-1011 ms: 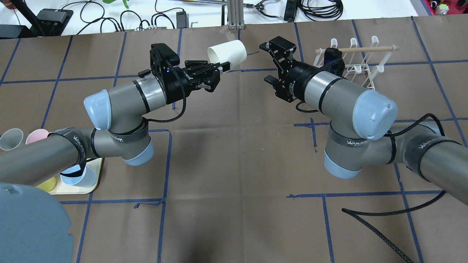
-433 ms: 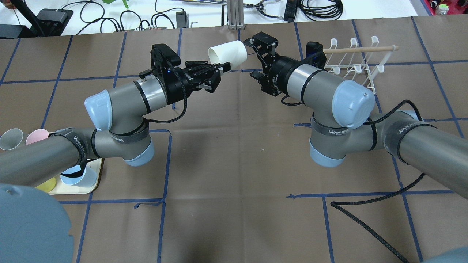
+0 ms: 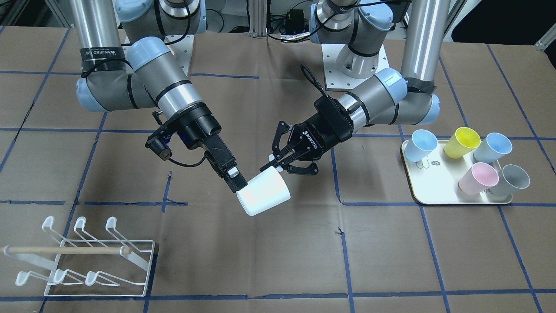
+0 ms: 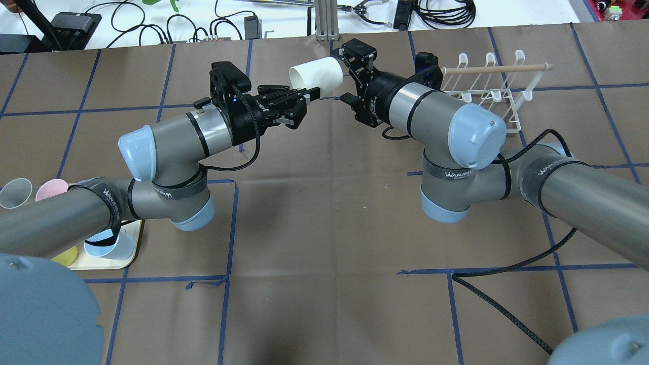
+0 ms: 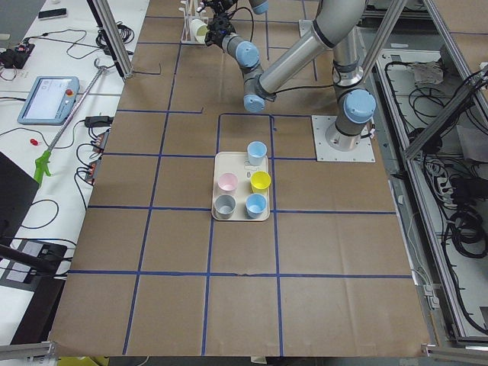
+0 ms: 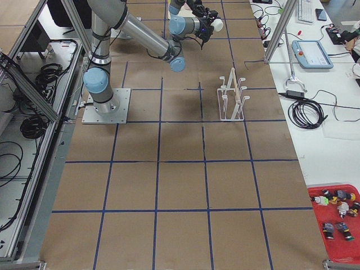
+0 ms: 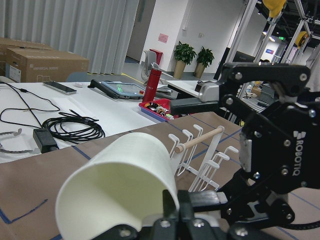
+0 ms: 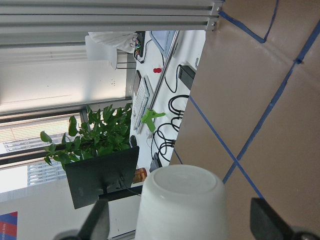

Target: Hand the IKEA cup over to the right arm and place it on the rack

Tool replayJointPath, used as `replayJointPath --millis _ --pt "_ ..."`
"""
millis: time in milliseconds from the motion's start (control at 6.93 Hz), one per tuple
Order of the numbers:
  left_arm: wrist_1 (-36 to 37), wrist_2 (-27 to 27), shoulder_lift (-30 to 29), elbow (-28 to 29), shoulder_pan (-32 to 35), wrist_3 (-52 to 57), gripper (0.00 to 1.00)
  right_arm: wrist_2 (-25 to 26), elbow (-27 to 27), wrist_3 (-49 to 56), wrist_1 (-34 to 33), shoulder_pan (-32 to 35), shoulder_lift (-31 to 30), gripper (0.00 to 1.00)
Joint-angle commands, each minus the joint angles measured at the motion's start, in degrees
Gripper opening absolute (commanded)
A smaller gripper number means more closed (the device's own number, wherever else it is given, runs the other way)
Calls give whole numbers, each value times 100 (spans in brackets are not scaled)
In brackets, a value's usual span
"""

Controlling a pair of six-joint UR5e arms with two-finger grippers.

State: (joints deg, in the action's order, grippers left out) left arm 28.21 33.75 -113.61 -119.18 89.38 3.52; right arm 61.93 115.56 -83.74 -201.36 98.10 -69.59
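A white IKEA cup (image 4: 317, 73) lies on its side in the air above the far middle of the table. My left gripper (image 4: 313, 94) is shut on the cup's rim (image 3: 263, 192). My right gripper (image 4: 344, 76) is open, with its jaws either side of the cup's closed base. In the right wrist view the base (image 8: 180, 205) sits between the two fingers. One right finger (image 3: 226, 168) reaches the cup's base end in the front-facing view. The white wire rack (image 4: 487, 88) with a wooden dowel stands on the table behind the right arm.
A cream tray (image 3: 451, 198) with several coloured cups sits on my left side of the table. The rack (image 3: 82, 256) stands near the operators' edge. A black cable (image 4: 507, 299) trails across the table under the right arm. Blue tape lines grid the brown table cover.
The right arm has swung left toward the cup, and its open jaws now flank the cup's base. The left arm and the cup have stayed in place.
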Motion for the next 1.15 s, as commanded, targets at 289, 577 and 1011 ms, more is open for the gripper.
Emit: replayJointPath --millis 289,577,1011 --pt "0 106 -12 0 18 0 3 4 -341 -37 0 95 314 99" --pt "0 106 -21 0 18 0 4 4 -464 -28 0 147 446 99" --pt "0 106 -30 0 27 0 4 12 -579 -28 0 236 587 99"
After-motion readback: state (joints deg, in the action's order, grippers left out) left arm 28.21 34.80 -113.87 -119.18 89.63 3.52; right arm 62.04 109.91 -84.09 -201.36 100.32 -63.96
